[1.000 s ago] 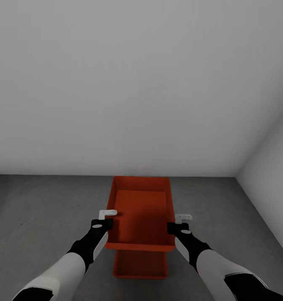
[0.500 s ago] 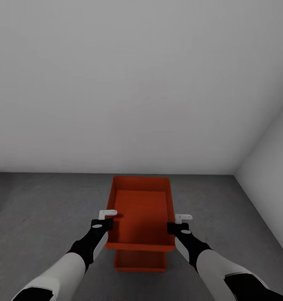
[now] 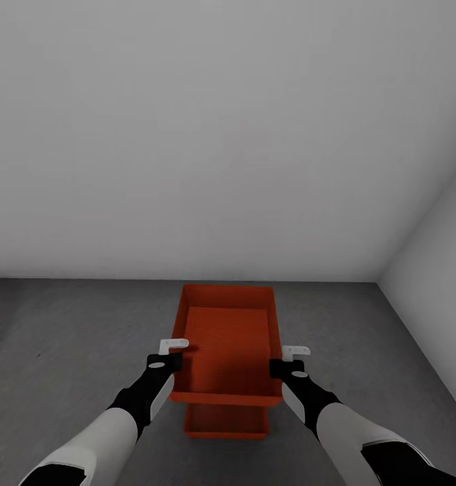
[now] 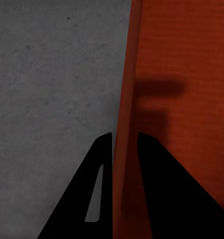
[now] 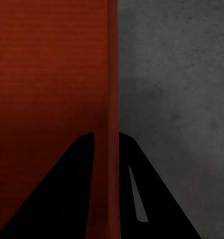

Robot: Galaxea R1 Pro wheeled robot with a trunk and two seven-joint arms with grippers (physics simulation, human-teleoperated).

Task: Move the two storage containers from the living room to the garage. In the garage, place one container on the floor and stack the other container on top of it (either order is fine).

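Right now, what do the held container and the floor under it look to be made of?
Held container: probably thin plastic; uniform orange-red, matte, with faint fine ribbing on its face in the wrist views, and a slim wall edge between the left gripper fingers.

Floor: looks like concrete; dark grey, matte, mottled with small specks. As a render, neither is certain.

A plain white-grey back wall [image 3: 214, 135] meets a second wall [image 3: 437, 270] on the right, making a bare corner.
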